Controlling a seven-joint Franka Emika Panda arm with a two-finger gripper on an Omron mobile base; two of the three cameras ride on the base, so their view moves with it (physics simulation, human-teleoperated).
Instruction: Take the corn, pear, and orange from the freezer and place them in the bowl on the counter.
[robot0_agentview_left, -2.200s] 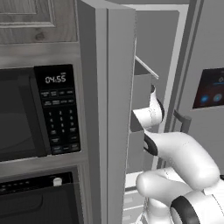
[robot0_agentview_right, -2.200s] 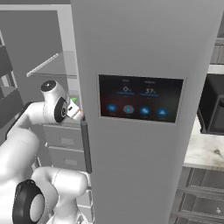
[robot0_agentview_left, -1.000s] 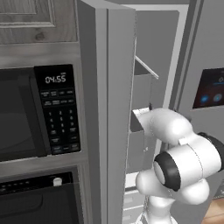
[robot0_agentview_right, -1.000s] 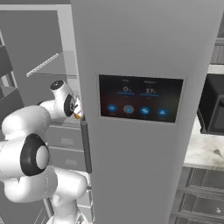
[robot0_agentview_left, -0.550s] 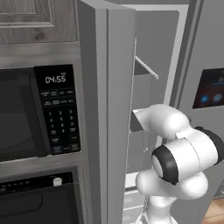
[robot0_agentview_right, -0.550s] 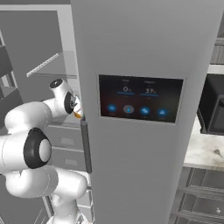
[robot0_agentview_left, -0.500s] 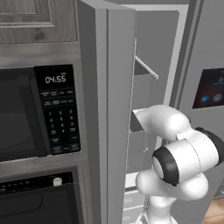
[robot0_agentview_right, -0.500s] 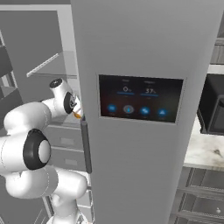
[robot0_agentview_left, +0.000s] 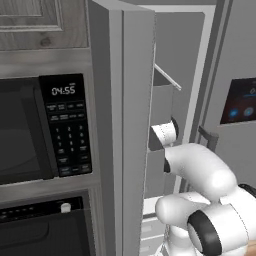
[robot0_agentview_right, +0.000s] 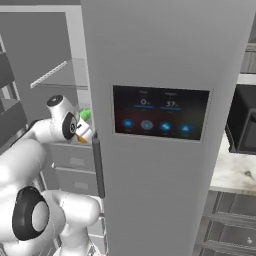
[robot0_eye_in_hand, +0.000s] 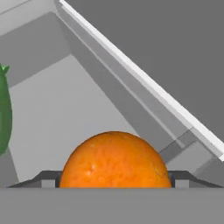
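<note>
The orange (robot0_eye_in_hand: 114, 159) sits between the two dark fingertips (robot0_eye_in_hand: 49, 177) of my gripper (robot0_eye_in_hand: 114, 177), which press on both its sides, so the gripper is shut on it. In the right base view the gripper (robot0_agentview_right: 82, 135) reaches into the open freezer (robot0_agentview_right: 150, 60) with the orange (robot0_agentview_right: 82, 140) at its tip. A green item (robot0_eye_in_hand: 3, 113) lies to the left on the white shelf; I cannot tell whether it is the pear or the corn. It also shows as a green patch (robot0_agentview_right: 86, 115) just above the hand. The bowl is out of view.
The freezer's open left door (robot0_agentview_left: 120, 125) stands close beside the arm, with its bins by the wrist. A black built-in microwave (robot0_agentview_left: 30, 130) is at the left. The marbled counter (robot0_agentview_right: 235, 170) lies to the right past the closed door with the dispenser panel (robot0_agentview_right: 160, 112).
The hand has drawn back a little, down and to the left in the right base view, and the orange has moved with it. The elbow has swung lower.
</note>
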